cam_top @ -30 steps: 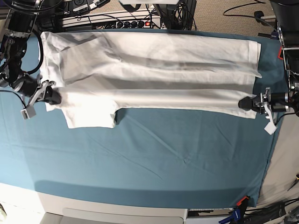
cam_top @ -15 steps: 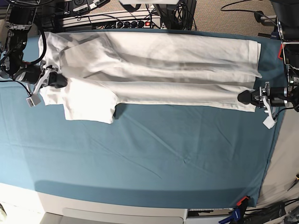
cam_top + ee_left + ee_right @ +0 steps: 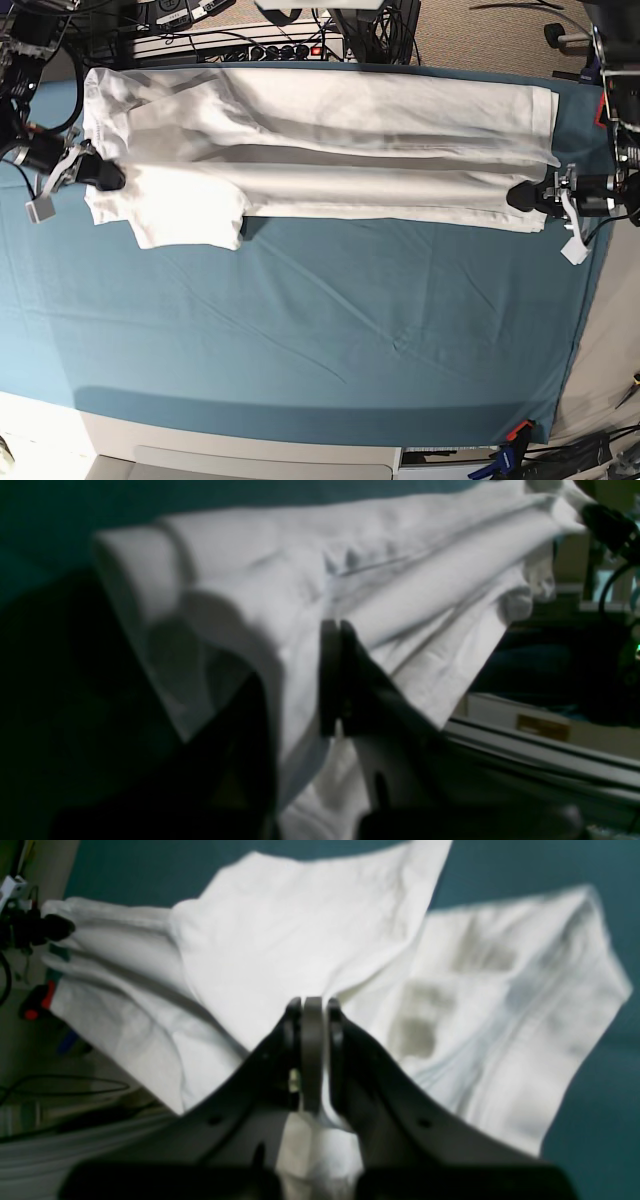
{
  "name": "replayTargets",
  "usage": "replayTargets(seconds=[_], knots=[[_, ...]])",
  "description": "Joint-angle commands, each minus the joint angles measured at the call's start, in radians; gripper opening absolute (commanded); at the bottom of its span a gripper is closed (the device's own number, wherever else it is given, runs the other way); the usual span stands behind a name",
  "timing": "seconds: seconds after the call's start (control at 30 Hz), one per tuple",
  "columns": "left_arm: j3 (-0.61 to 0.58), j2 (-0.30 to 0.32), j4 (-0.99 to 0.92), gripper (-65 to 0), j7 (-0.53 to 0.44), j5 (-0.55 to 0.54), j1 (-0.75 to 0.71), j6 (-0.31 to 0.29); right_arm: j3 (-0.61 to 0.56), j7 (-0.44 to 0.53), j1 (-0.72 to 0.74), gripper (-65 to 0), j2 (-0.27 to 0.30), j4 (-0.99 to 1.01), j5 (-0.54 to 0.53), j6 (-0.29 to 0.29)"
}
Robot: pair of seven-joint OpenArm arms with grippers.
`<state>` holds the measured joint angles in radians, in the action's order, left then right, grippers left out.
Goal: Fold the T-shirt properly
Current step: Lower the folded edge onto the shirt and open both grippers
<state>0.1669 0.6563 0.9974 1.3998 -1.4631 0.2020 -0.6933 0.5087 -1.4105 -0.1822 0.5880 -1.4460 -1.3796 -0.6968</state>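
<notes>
On the base view I see the T-shirt stretched lengthwise along the far side of the teal cloth covering the surface. My left tool pinches its hem end; my right tool pinches the shoulder end by a sleeve.

Left wrist: jaws clamped on white fabric, which looks like bunched hem, though it's blurry.

Right wrist: jaws closed tight on the shirt.
</notes>
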Motion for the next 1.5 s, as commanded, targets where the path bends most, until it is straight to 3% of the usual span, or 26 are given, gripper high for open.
replayTargets(seconds=[0.0, 0.4, 1.0, 1.07, 1.13, 1.17, 1.33, 1.47], knots=[[0.027, 0.027, 0.033, -65.0, -0.004, -0.020, 0.006, -0.005, 0.011, 0.014, 0.005, -65.0, 0.021, -0.014, -0.027, -0.001], [0.111, 0.027, 0.056, -65.0, -0.004, -0.020, -0.136, -0.005, 0.011, 0.014, -0.037, -65.0, 0.019, -0.014, -0.028, -0.001], [0.111, 0.025, 0.056, -65.0, -0.004, -0.020, -0.138, -0.005, 0.011, 0.014, -0.109, -65.0, 0.019, -0.014, 0.000, -0.001], [0.111, 0.025, 0.056, -52.6, -0.004, -0.020, -0.138, -0.005, 0.011, 0.014, -0.109, -63.1, 0.019, -0.014, 0.036, -0.001], [0.111, 0.025, 0.056, -40.6, -0.004, -0.020, -0.138, -0.005, 0.011, 0.014, -0.109, -51.2, 0.019, -0.014, 0.066, -0.001], [0.111, 0.026, 0.056, -37.7, -0.004, -0.020, -0.138, -0.005, 0.011, 0.014, -0.109, -46.4, 0.019, -0.014, 0.068, -0.001], [0.111, 0.026, 0.057, -37.1, -0.004, -0.020, -0.138, -0.005, 0.026, 0.014, -0.106, -44.2, 0.018, -0.014, 0.010, -0.001], [0.125, 0.031, 0.070, -37.1, -0.004, -0.020, -0.138, -0.005, 0.126, 0.014, -0.071, -44.2, -0.015, -0.022, 0.007, -0.001]])
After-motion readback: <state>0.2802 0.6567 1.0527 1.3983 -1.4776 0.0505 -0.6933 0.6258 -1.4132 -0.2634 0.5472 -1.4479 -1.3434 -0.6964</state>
